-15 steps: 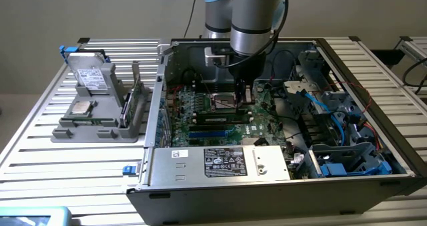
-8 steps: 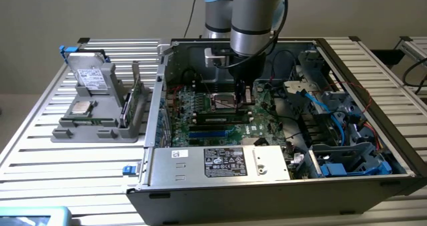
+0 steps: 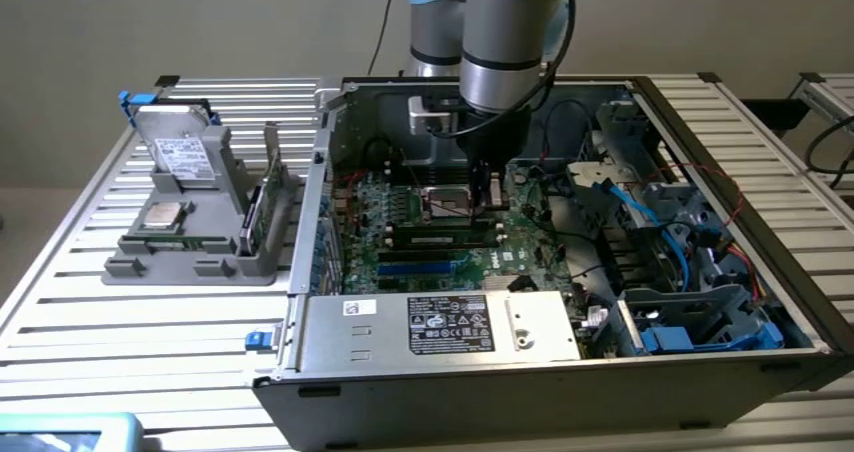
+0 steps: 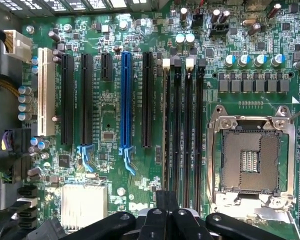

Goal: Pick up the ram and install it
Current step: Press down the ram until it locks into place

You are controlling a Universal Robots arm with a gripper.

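Open computer case [image 3: 400, 372] on a slatted table [image 3: 107, 322]. The gripper [image 3: 487, 177] hung low over the motherboard [image 4: 110, 115]; it was gripping nothing. The ram [image 4: 164, 130] stood edge-on in the memory slot nearest the expansion slots.

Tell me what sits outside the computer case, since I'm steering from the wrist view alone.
Observer: A grey fixture stands on the slatted table, at the exterior view's left of the case.
Operator: What's on it?
Observer: A drive leaning upright and a green card on edge.
Operator: And the robot?
Observer: The arm reaches down into the open case, with the gripper low above the motherboard.
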